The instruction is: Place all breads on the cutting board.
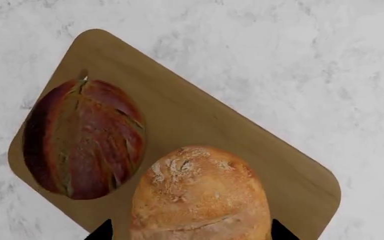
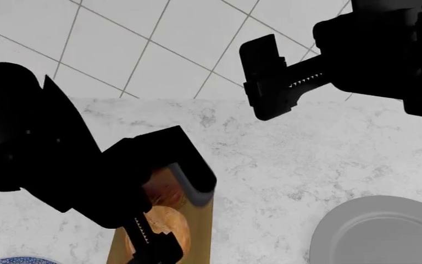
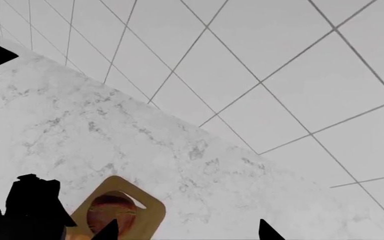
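The breads sit together on the cutting board (image 1: 245, 145): in my left wrist view the darker reddish-brown roll (image 1: 82, 140) lies near one rounded end, and the golden-tan roll (image 1: 202, 195) lies just beside it toward the camera, the two close but apart. The left gripper (image 1: 186, 232) shows only as two dark fingertips (image 1: 102, 231), one on each side of the golden-tan roll at the frame edge; the jaws stand spread about as wide as the roll, and I cannot tell whether they press on it. In the head view the left arm covers most of the board, leaving a strip of wood and parts of both rolls visible under it. The right gripper (image 2: 266, 77) is raised well apart from the board, over the far edge of the counter; its jaws stand parted and hold nothing. The board rests on a white marble counter (image 2: 284, 159) that meets a white tiled wall (image 2: 182, 38) with grey grout lines. A plain grey plate (image 2: 387, 231) lies on the counter near the robot's right, cut off by the frame. A small blue patterned rim (image 2: 17, 260) shows at the lower left corner, too cropped to identify further. The board's slot handle is discernible in the right wrist view.
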